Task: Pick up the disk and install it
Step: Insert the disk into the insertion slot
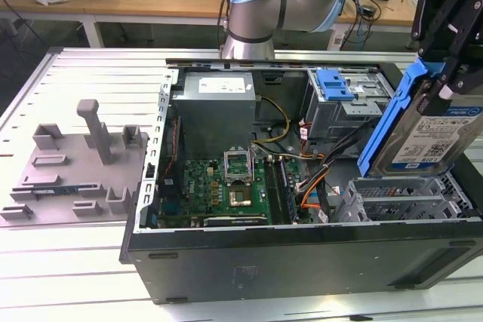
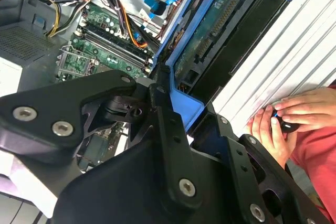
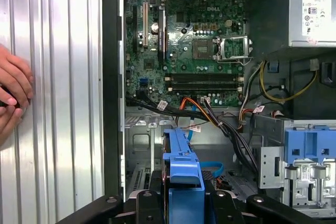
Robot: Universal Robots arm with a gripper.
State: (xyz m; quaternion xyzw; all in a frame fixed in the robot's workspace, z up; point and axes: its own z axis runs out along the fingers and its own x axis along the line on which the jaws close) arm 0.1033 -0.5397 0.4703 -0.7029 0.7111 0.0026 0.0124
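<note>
**Disk held tilted over the open computer case**

A slatted metal table (image 1: 90, 73) carries an open computer case (image 1: 302, 262) lying on its side. Beside the case, on the exterior view's left, sits a grey moulded fixture (image 1: 75, 164). The robot arm (image 1: 279, 5) rises behind the case. Inside are a grey power supply (image 1: 215, 111), a green motherboard (image 1: 219, 186) and, at the exterior view's right, a metal drive cage (image 1: 400, 197).

The disk (image 1: 434, 137) hangs just above that cage. It is tilted with its label side showing, and its blue carrier frame (image 1: 389, 130) runs along the left edge in the exterior view. The gripper (image 1: 447, 81) grips the disk at its upper end, its black fingers on both sides. The second wrist view shows the disk's circuit-board side (image 2: 210, 51).

A person's hands (image 2: 283, 124) rest on the table slats outside the case wall, and they also appear in the first wrist view (image 3: 13, 93).
</note>
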